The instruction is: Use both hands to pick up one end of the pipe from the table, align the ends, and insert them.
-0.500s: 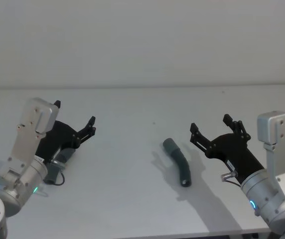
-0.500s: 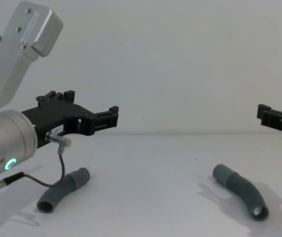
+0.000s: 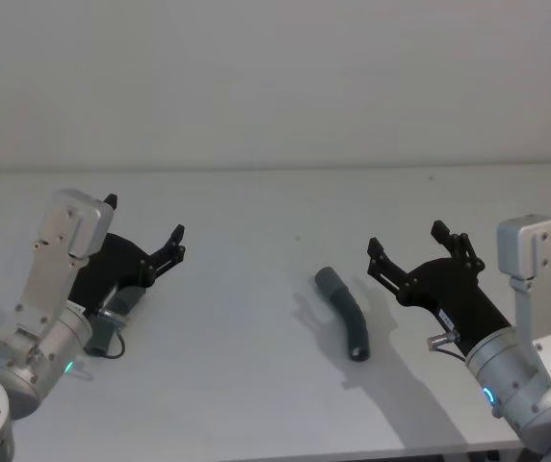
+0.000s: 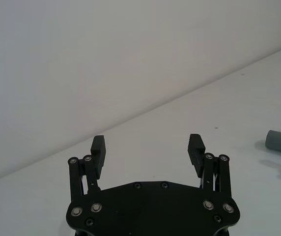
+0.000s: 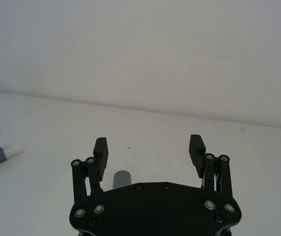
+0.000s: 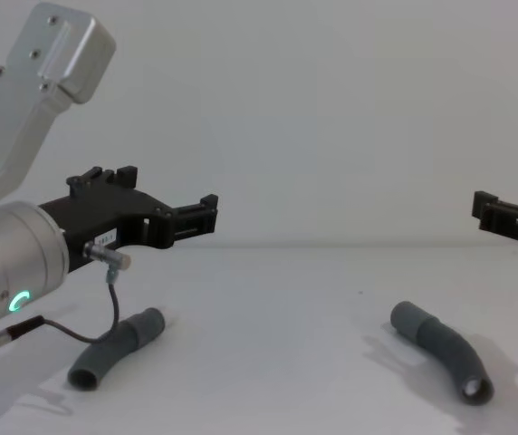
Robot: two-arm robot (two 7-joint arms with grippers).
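Left gripper [image 3: 145,219], black plastic parallel-jaw type on a silver-grey arm: jaws spread wide, nothing btwn them. It hangs in the air well left of the thicker hose piece [image 3: 343,313], a short curved dark grey tube w/ ribbed middle and smooth cuffs that lies mid-table. Right gripper [image 3: 406,241], same black build: also spread and empty, raised just right of that thicker hose piece, fingers aimed toward it.

The slimmer hose piece [image 3: 110,322], dark grey and curved too, lies flat well left of the thicker one, under and partly hidden by the left gripper's body. A thin black cable [image 6: 112,304] w/ a metal plug dangles from the left wrist close beside it. Both pieces rest on the matte white table [image 3: 256,241], well apart, neither touched.

Likely trouble from here:
- Cable drags or nudges the slimmer piece as the left arm drops, so it rolls and the jaws close on air.
- Curved, round stock: an off-centre pinch prob. spins the piece or squirts it out sideways.
- Grab on the cuff itself leaves no free end to mate. A grip on the ribs looks safer.
- The left gripper's own body hides its target from above, so a mis-set descent could hit the table.
- Cuffs differ only a bit in width. A tilt at meeting would jam the narrow end on the rim, not inside.
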